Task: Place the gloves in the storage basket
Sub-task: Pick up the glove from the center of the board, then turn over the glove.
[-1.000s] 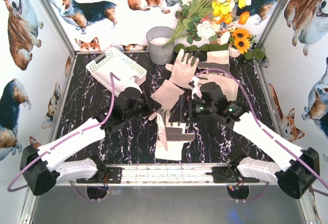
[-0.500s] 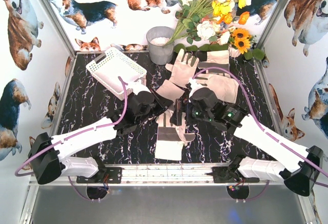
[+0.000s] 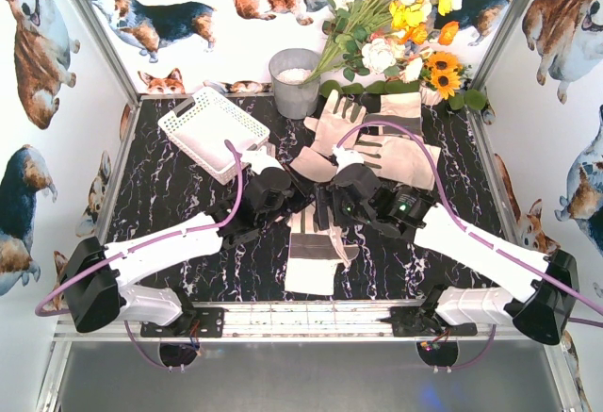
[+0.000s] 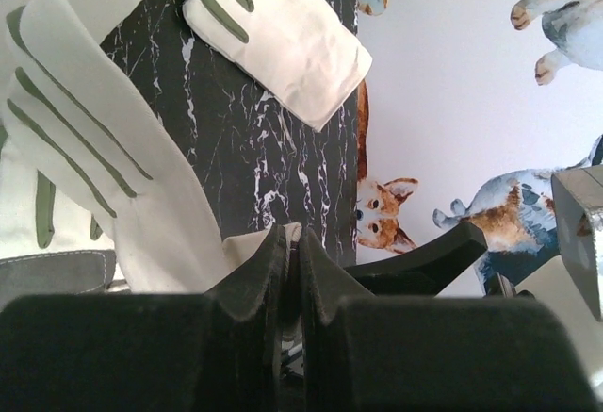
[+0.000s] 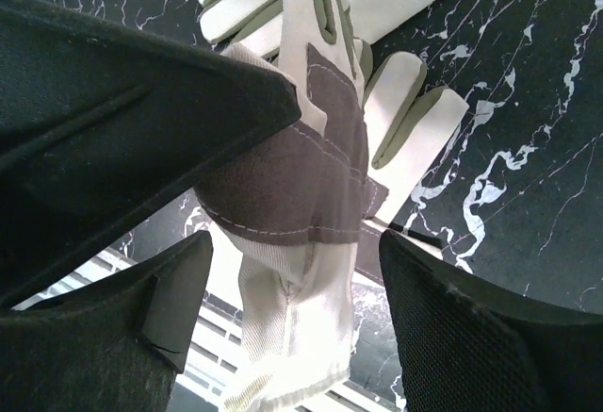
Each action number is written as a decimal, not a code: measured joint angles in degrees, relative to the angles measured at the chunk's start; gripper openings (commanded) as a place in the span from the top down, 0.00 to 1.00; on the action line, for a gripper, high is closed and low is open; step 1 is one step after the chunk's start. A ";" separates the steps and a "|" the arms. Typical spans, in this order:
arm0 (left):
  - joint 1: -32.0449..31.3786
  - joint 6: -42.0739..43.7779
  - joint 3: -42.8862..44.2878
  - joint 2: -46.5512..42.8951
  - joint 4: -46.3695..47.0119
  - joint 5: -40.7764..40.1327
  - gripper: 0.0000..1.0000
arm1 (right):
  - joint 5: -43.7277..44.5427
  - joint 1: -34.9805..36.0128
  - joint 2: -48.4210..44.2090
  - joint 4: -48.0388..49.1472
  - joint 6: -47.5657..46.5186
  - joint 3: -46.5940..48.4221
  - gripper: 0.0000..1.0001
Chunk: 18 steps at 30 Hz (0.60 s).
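Pinching only a thin edge of a glove (image 4: 104,176) between clamped jaws, left gripper (image 4: 290,261) risks the fabric slipping free before reaching the basket (image 3: 188,155), well apart at far left; right gripper (image 5: 292,280), jaws apart close alongside, could snag it.

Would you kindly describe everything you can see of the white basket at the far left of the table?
The basket is a shallow white rectangle, plastic by its look, with latticed walls and a thin rim. It sits flat on the black marbled table, turned diagonally, at the far left, apart from the grey bucket. No glove lies in it. A purple cable passes its near corner; whether they touch cannot be told.
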 measured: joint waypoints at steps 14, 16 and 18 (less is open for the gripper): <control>-0.74 0.98 0.37 0.00 1.33 0.90 1.00 | 4.37 1.09 1.84 2.03 -3.67 -0.02 0.95; -0.76 1.36 0.37 0.00 1.49 1.42 1.00 | 4.07 1.29 1.84 2.21 -3.43 -0.02 1.00; -0.76 1.99 0.37 -0.11 1.44 1.75 0.92 | 3.61 1.31 1.75 2.21 -2.82 -0.07 1.00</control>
